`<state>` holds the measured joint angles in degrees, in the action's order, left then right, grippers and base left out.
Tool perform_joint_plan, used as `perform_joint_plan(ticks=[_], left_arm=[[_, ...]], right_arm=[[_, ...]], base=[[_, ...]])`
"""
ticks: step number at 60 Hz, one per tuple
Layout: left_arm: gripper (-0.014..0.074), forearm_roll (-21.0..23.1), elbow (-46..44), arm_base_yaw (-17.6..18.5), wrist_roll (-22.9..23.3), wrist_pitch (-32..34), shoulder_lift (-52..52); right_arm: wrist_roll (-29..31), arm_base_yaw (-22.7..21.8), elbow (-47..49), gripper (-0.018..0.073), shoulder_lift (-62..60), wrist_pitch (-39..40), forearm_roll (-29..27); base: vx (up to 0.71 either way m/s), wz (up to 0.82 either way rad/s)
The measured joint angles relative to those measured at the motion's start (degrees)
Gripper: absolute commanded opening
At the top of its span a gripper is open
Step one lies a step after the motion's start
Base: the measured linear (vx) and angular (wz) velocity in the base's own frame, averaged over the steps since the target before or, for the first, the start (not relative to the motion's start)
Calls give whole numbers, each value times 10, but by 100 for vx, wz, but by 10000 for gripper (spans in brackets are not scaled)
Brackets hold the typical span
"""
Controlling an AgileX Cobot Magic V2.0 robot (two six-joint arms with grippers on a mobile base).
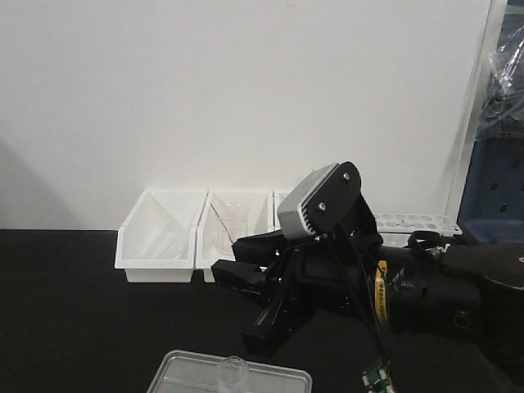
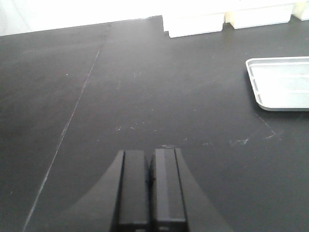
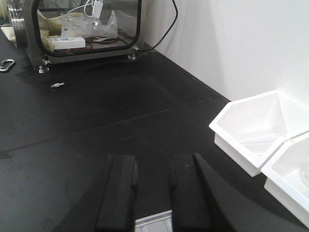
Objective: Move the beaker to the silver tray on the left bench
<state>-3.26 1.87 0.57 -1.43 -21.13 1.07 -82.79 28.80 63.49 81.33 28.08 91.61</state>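
Right hand [image 3: 152, 198]: fingers parted, nothing between them, poised above the tray [image 1: 270, 378] at the bench's near edge. Left hand [image 2: 150, 186]: fingers pressed together, empty, parked over bare bench [image 2: 145, 87] clear of the work. The beaker [image 1: 232, 373] apparently stands in the tray, though the front view is faint. White bins [image 1: 160, 233] line the back edge, against a white wall.

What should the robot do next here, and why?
Probably draw the right arm back and away. The small glass beaker already appears to stand in the silver tray, and that arm's jaws are open and empty, so nothing seems left to carry.
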Motion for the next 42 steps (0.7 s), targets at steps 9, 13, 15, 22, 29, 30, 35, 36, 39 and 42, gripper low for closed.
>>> perform_joint_plan(ticks=[9, 13, 15, 22, 29, 30, 35, 36, 39, 42], left_arm=[[1, 0, 0, 0, 0, 0, 0], [1, 0, 0, 0, 0, 0, 0], [1, 0, 0, 0, 0, 0, 0], [1, 0, 0, 0, 0, 0, 0], [1, 0, 0, 0, 0, 0, 0], [1, 0, 0, 0, 0, 0, 0], [1, 0, 0, 0, 0, 0, 0], [1, 0, 0, 0, 0, 0, 0], [1, 0, 0, 0, 0, 0, 0], [1, 0, 0, 0, 0, 0, 0]], right_arm=[[0, -21, -1, 102, -4, 47, -15], [0, -23, -4, 46, -18, 59, -33], [0, -19, -8, 16, -31, 62, -48], [25, -3, -50, -17, -98, 57, -141], [106, -1, -139, -15, -180, -25, -283], [121, -1, -151, -15, -191, -40, -303], [228, -1, -218, -15, -272, -128, -424], [247, -1, -233, -15, -286, -150, -455], [328, -1, -265, -15, -342, -199, -530], [408, -3, -292, -15, -393, -255, -617]], base=[[0, 0], [0, 0], [0, 0], [0, 0], [0, 0], [0, 0], [0, 0], [0, 0], [0, 0], [0, 0]])
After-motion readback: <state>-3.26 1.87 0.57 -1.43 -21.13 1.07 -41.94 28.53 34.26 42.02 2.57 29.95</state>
